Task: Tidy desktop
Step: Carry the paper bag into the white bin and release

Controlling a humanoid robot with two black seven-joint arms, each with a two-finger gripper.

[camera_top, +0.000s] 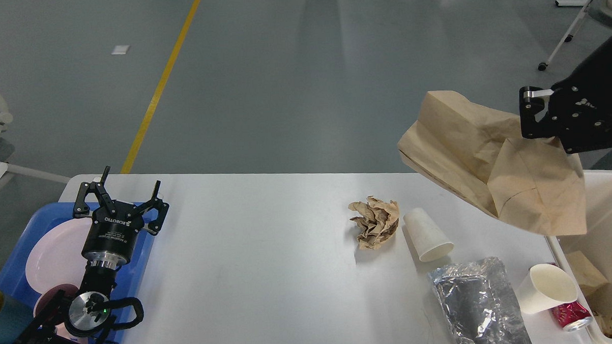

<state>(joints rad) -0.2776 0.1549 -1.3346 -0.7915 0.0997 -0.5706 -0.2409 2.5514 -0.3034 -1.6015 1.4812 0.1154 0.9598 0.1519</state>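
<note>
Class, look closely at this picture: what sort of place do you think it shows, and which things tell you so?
Probably a robot lab or workshop hall: grey floor with a yellow line, a white desktop holding staged litter, and a wheeled stand behind.

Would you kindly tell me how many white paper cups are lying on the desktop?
2: one white cup beside the crumpled brown paper, another near the right edge by the red can.

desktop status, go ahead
Left gripper open over blue tray. Right gripper shut on brown paper bag. White desktop: crumpled paper, cups, foil remain.
</note>
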